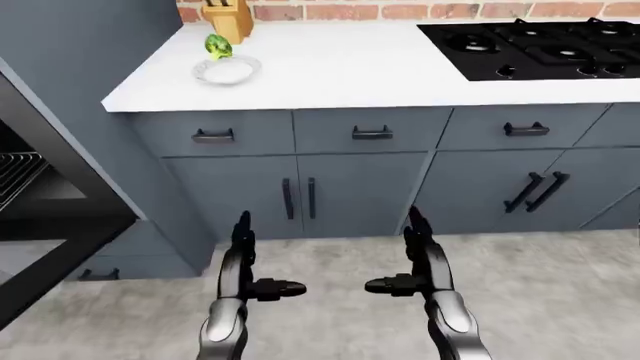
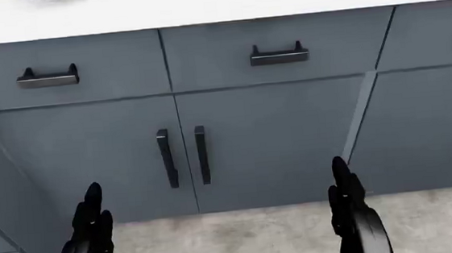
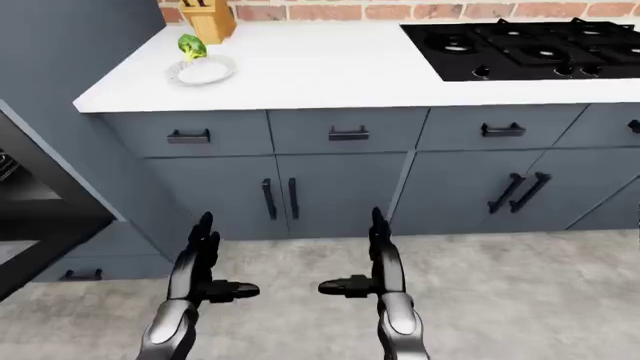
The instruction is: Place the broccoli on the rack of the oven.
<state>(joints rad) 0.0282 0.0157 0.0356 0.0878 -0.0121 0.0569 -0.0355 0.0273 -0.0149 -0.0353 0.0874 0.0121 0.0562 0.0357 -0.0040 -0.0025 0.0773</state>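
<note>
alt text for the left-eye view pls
Both robot hands, left and right, hang open and empty over the floor before grey cabinets. A broccoli sits by a plate on the white counter; the open oven's rack shows at far left.

My two eye views look down and ahead from my head at the white surface, the grey cabinets under it and the floor, my arms rising from the bottom edge. They share nearly the whole scene, the right-eye view shifted slightly, so the oven rack at far left shows better in the left-eye view. My head view sits nearer and tilts lower, filled by the same cabinet doors, with only the surface's edge along its top.
</note>
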